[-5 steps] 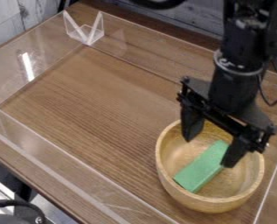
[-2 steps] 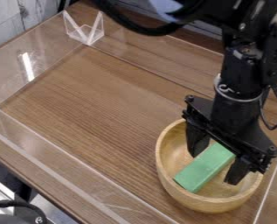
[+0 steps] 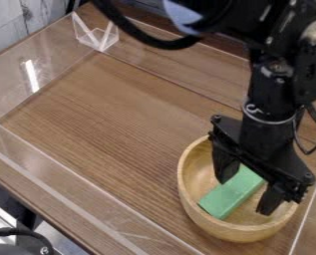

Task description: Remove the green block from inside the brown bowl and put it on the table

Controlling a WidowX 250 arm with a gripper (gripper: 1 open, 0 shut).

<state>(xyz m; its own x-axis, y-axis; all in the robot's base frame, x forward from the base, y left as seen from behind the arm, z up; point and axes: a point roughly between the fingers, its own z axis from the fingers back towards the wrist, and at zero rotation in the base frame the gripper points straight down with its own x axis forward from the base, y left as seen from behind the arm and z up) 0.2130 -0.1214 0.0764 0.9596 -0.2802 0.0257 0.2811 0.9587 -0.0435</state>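
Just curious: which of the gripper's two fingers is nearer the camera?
The finger at the bowl's right side; the other stands further back, left of the green block.

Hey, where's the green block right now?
The green block lies inside the brown bowl at the camera view's lower right, tilted against the bowl's inner wall, with the open gripper straddling its upper end.

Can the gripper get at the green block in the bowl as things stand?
Probably yes: the open gripper points down into the brown bowl, fingers either side of the green block, nothing between them.
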